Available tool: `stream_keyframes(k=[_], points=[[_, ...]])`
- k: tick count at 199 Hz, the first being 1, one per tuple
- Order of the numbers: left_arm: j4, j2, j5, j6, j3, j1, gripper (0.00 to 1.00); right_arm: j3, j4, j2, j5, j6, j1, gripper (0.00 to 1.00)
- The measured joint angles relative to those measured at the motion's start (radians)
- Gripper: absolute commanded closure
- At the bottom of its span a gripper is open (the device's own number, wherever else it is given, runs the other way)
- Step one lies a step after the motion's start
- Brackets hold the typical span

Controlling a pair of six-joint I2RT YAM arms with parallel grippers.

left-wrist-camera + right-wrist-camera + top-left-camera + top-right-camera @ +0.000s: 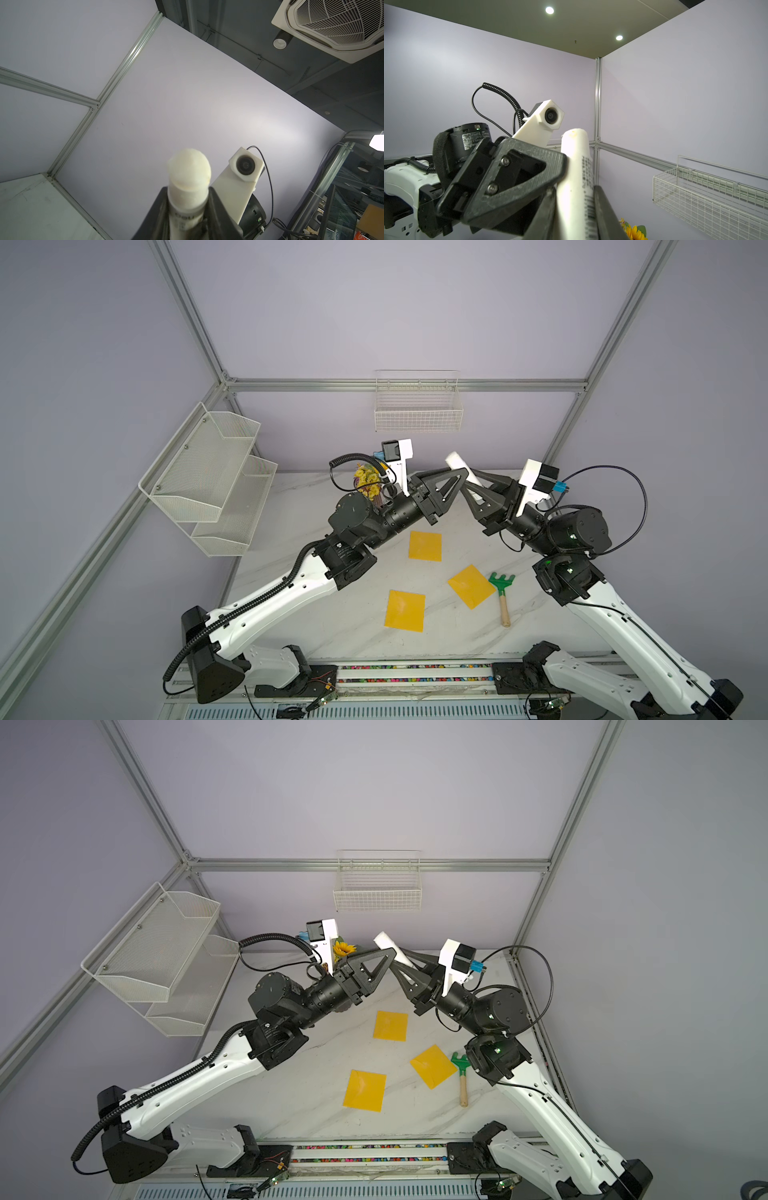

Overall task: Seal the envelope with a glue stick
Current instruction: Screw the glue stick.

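Holding the glue stick (456,461) high over the far middle of the table (353,635), the two arms meet tip to tip. The right fingers (604,207) are clamped on its printed barrel. The left fingers (158,207) hug both sides of it further up, and in the left wrist view they look closed on it. The rounded white cap end juts out past both grips, slanting up toward the far left, and the cap seems to be on.

The stick looks like a light, stiff plastic tube, smooth and round. It would probably twist or slide in a pinch sooner than bend. A firm squeeze across the middle of the barrel should be safe. The cap most likely wants a straight pull along the tube's axis, with the pulling fingers on the cap alone. From the left wrist view I cannot tell whether the left fingers sit on the cap or just below its seam. If below, both grips are on the barrel and a pull would do nothing. Once bared, the glue itself would be soft and easily smeared.

Three yellow envelopes (424,546) lie flat on the table, well below the stick and nearer the robot. As thin paper they may skid when rubbed, so one will likely need pinning down.
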Motion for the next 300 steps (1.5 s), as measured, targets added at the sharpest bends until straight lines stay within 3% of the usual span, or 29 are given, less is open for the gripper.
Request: stream_keyframes(k=[55, 106, 122, 136, 176, 208, 231, 280, 300], points=[[-0.022, 0.0, -0.01, -0.015, 0.0, 0.0, 0.73, 0.0, -0.03, -0.008, 0.004, -0.031, 0.0, 1.0], [-0.033, 0.0, -0.01, -0.016, 0.0, 0.0, 0.9, -0.009, -0.057, -0.027, 0.017, -0.035, 0.0, 1.0], [-0.03, -0.001, -0.003, -0.017, -0.004, -0.001, 0.93, -0.012, -0.071, -0.039, 0.021, -0.036, 0.0, 0.72], [-0.03, -0.004, 0.006, -0.016, -0.012, -0.001, 0.93, -0.024, -0.079, -0.053, 0.023, -0.034, 0.0, 0.64], [-0.052, -0.024, -0.005, -0.014, -0.026, 0.0, 0.93, -0.068, -0.103, -0.112, 0.039, -0.033, 0.001, 0.66], [-0.051, -0.032, -0.004, -0.015, -0.028, 0.0, 0.93, -0.072, -0.102, -0.128, 0.047, -0.02, 0.003, 0.82], [-0.052, -0.032, -0.005, -0.016, -0.029, 0.002, 0.93, -0.072, -0.1, -0.121, 0.049, -0.021, 0.004, 0.69], [-0.051, -0.032, -0.012, -0.016, -0.029, 0.008, 0.92, -0.061, -0.1, -0.102, 0.048, -0.014, 0.005, 0.68], [-0.05, -0.032, -0.013, -0.016, -0.029, 0.009, 0.92, -0.061, -0.101, -0.102, 0.043, -0.008, 0.005, 0.63]])
